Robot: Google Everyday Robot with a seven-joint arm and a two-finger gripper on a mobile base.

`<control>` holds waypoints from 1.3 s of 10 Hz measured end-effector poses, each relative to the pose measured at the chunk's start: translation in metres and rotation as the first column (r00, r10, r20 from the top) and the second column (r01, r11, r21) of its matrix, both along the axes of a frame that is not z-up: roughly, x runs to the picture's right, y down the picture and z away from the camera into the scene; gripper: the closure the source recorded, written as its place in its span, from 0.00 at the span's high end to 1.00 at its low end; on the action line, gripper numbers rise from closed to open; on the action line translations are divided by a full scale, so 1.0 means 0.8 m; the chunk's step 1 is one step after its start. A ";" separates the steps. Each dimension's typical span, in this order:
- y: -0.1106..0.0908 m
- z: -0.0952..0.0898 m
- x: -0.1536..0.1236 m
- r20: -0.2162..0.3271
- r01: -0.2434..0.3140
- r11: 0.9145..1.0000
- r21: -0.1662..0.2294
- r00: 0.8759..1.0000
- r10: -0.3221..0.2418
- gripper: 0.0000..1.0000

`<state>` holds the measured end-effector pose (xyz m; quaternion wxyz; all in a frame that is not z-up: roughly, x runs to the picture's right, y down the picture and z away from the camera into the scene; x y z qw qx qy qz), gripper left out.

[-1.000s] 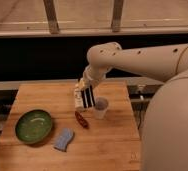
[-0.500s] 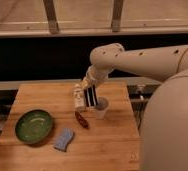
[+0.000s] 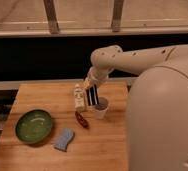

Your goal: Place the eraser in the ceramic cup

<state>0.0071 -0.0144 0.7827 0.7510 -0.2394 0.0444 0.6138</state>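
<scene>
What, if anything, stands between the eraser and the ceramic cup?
Nothing visible does. The gripper, shut on the eraser, holds it close by the ceramic cup; the white bottle stands on the eraser's other side.

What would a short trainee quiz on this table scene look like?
1. True or false: the gripper, close above the cup, has its fingers shut on the eraser.
2. Which lies nearest the bowl? A) sponge B) cup C) eraser
3. Fill in: the bowl's colour is ____.
Key: 1 true; 2 A; 3 green.
</scene>
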 end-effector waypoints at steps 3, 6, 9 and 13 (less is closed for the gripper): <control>-0.009 0.003 0.025 -0.032 -0.019 1.000 0.010 0.999 0.019 0.00; -0.009 0.016 0.058 -0.047 -0.055 0.998 0.012 0.997 0.055 0.00; -0.001 0.036 0.065 -0.034 -0.087 0.996 0.003 0.996 0.087 0.00; 0.003 0.047 0.055 -0.007 -0.117 0.993 -0.001 0.993 0.117 0.00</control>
